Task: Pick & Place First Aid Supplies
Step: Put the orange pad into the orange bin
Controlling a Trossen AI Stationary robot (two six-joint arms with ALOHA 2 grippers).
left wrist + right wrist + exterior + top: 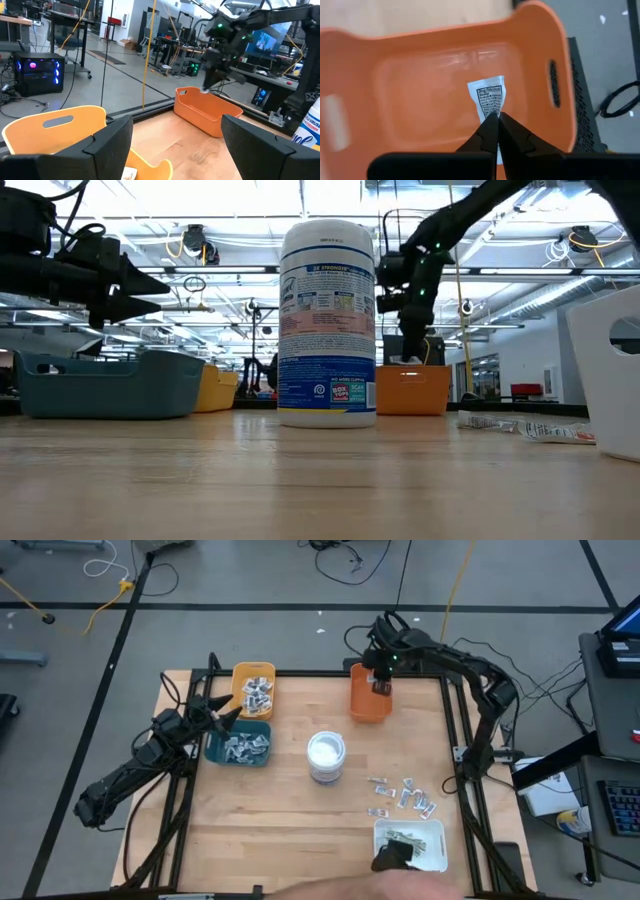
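Right wrist view shows the right tool point(496, 117) with its two fingers pressed together on the lower end of a small white sachet point(489, 96) printed with black text. The sachet hangs inside the orange bin point(530, 30), over its floor; whether it touches the floor cannot be told. Its long axis runs straight out from the fingertips toward the bin's far wall, the printed face turned to the camera.

From above, the same tool point(381, 688) reaches down into the orange bin point(362, 708) at the far side of the bench point(290, 830), right of centre. The left tool point(236, 712) hovers above the near edge of the yellow bin point(243, 670) and the far edge of the teal bin point(212, 748), its fingers spread apart with nothing between them. Both of these bins hold heaps of silvery-grey wrappers point(258, 690).

A white wipes canister point(326, 756) stands upright at the middle of the bench. Right of it and nearer the front, loose packets point(405, 797) lie scattered flat on the wood, pointing various ways. Just in front of them a white tray point(432, 832) holds pale-green strips point(405, 838), and a dark gloved hand point(395, 856) rests at the tray's front corner
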